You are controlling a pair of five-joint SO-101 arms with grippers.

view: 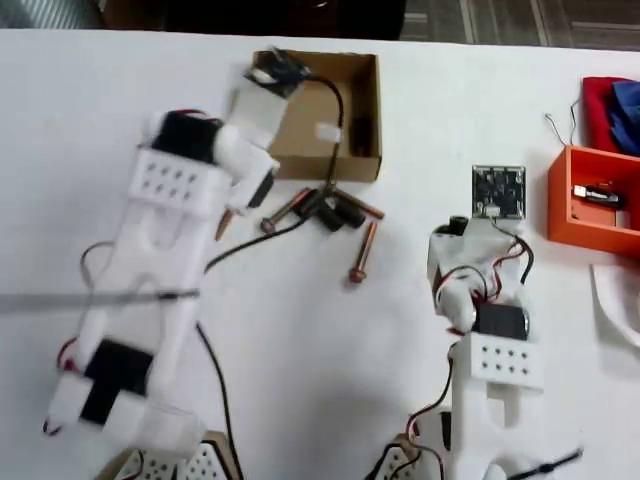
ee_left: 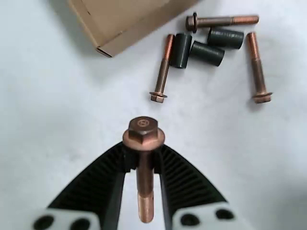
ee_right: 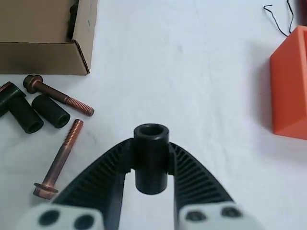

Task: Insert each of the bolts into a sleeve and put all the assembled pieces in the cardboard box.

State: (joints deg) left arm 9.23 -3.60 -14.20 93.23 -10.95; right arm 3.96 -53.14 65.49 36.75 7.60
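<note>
white tabletop, cardboard box at the far side. left tool pinches a bolt, head up toward the camera, shank pointing down crosswise to the fingers. loose bolts and sleeves lie just beside the box. right tool clamps a sleeve, bore mouth facing outward. likely trouble: the threaded end hangs free below the fingers, but the sleeve could catch its rim off-axis.

Robotics lab bench, by the look of it. White table carries two 3D-printed arms, left and right. Bare circuit board and an orange parts bin sit alongside.
</note>
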